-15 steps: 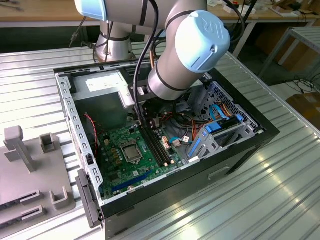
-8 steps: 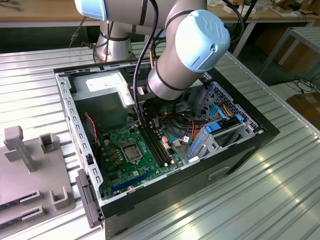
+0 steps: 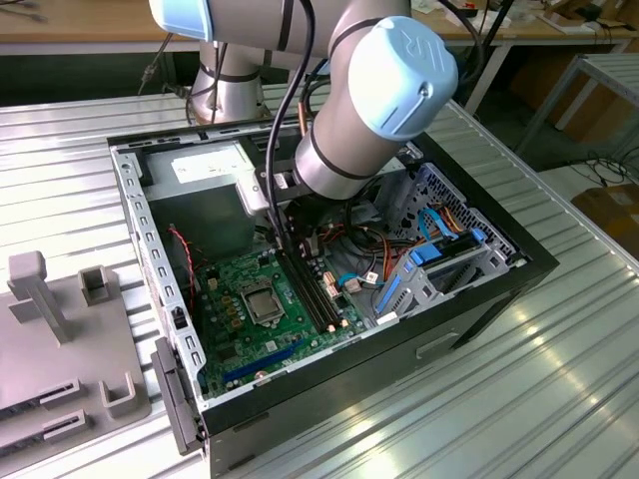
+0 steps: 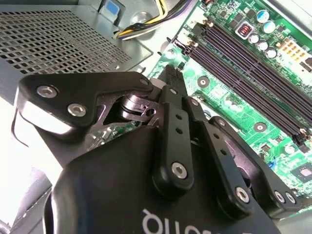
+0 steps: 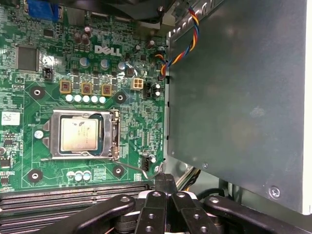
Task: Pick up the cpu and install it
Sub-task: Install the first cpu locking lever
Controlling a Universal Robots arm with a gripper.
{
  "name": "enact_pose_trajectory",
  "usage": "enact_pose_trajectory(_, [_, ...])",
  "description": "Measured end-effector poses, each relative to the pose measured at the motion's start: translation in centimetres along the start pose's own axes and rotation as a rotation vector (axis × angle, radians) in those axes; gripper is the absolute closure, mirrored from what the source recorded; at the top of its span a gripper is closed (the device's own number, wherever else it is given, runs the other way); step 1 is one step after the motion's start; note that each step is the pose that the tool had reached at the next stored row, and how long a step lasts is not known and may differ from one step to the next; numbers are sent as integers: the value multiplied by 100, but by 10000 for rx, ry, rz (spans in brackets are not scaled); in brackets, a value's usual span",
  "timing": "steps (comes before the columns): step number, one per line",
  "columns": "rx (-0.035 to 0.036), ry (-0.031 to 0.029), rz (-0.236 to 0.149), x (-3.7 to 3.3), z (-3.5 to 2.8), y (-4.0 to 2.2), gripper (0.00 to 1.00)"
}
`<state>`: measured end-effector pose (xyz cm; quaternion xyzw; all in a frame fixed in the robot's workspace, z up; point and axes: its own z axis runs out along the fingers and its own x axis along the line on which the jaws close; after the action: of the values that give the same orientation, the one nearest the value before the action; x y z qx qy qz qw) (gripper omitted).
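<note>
With the arm reaching down into the open computer case [image 3: 504,261], the cpu [image 5: 80,134] lies flat inside the socket frame [image 5: 80,156] on the green motherboard [image 5: 136,126], silver top upward, seemingly already seated. The first wrist view places it beside the dark memory slots [image 5: 58,197] and apart from the grey metal housing [image 5: 239,97] that fills the other side of the board. The hand [image 5: 165,181] hangs above the board near the memory slots, clear of the chip; its black linkages run together to a narrow tip and nothing is seen between the fingers, so it appears drawn narrow and empty.

Handling, as a judgement: the cpu is a thin, stiff, light plate with a smooth metal lid that offers little friction. Its underside contacts and the socket beneath it are likely fragile, so hold belongs on two opposite edges, kept level, never on the flat faces.

The exterior view gives the overall layout: the case rests on a ribbed metal tabletop [image 3: 559,399], a grey fixture block [image 3: 60,339] stands at the exterior view's left, and the cpu [image 3: 264,302] shows as a small pale square in the middle of the board, with the arm's wrist above and behind it. The second wrist view looks along the back of the hand [image 4: 171,77] toward the memory slots [image 4: 253,73] and a perforated metal panel [image 4: 58,44]. The first wrist view alone shows the chip's face and the frame's latch side plainly.
</note>
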<state>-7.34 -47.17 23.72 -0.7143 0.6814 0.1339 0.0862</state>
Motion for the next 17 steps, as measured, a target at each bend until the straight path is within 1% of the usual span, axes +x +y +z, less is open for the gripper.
enact_pose_trajectory(2, [-13, 104, 9, 0, 0, 0, 89])
enact_pose_trajectory(6, [-23, 228, 18, 0, 0, 0, 89])
enact_pose_trajectory(8, [-27, 305, 23, 0, 0, 0, 89])
enact_pose_trajectory(9, [-29, 355, 26, 1, 0, 0, 89])
enact_pose_trajectory(10, [-31, 386, 28, 2, 0, 0, 89])
enact_pose_trajectory(12, [-35, 418, 30, 5, -3, 1, 89])
enact_pose_trajectory(15, [-32, 425, 29, 9, -2, 1, 89])
enact_pose_trajectory(17, [-40, 448, 30, 13, -3, 1, 89])
